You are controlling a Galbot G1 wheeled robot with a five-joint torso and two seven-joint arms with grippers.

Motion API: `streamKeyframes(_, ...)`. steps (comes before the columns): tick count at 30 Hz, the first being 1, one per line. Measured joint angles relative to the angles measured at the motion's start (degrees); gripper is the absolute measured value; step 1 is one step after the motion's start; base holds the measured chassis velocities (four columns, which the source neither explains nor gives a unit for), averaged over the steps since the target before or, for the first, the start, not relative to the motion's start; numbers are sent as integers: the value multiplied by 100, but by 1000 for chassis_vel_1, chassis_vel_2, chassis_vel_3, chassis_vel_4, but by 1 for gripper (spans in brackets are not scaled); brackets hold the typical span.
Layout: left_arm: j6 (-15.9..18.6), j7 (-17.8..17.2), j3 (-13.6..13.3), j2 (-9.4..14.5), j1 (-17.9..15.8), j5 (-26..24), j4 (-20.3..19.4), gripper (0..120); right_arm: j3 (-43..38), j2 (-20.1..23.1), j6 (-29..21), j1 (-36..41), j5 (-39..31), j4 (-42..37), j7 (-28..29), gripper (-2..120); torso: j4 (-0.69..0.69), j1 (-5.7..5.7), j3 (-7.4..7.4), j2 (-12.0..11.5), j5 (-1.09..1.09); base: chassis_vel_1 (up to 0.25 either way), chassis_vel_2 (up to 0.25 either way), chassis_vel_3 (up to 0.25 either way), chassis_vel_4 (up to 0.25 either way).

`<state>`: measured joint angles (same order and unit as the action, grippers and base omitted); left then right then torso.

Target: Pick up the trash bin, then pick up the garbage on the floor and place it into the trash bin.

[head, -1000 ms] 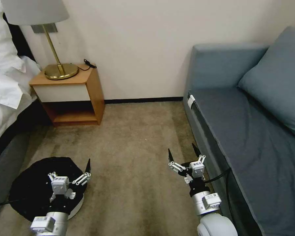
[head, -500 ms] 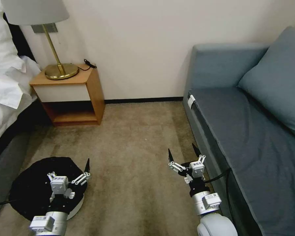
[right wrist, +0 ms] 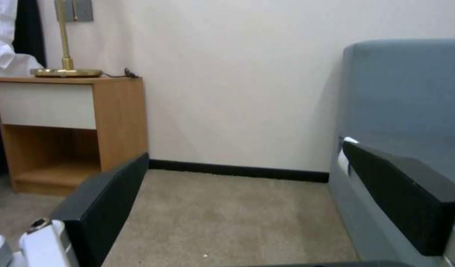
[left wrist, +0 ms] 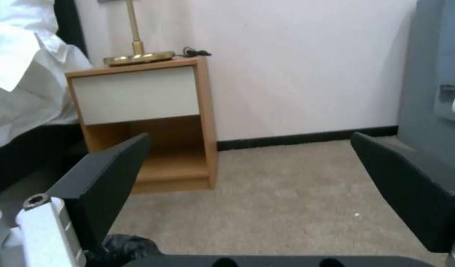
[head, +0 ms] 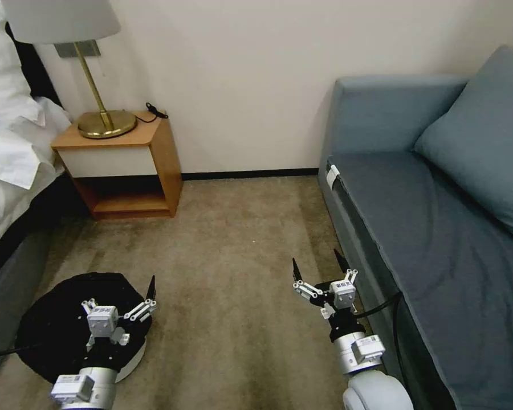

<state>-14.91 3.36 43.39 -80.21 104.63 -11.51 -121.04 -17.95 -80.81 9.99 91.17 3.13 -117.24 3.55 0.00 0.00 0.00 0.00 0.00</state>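
Beige carpet (head: 233, 256), white wall (head: 239, 68), wood nightstand (head: 122, 165) w/ lamp (head: 80, 57), blue sofa (head: 439, 228).

Even soft room light, faint shadows; wrist views slightly blurred.

Your head view looks down from up high at the carpet (head: 233, 256). Your 2 wrist views sit low, facing the nightstand (left wrist: 143, 111) and wall (right wrist: 237, 81).

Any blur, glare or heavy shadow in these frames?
Head view: even light, no glare, the trash bin liner reads as flat black. Left wrist view: soft overall, the near fingers blurred. Right wrist view: soft too, shadow inside the nightstand shelf.
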Motion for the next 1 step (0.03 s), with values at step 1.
streamKeyframes(1,0,0,1,0,0,-1,0,100,0,0,0,0,0,0,0,100,0,0,0,0,0,0,0,0,0)
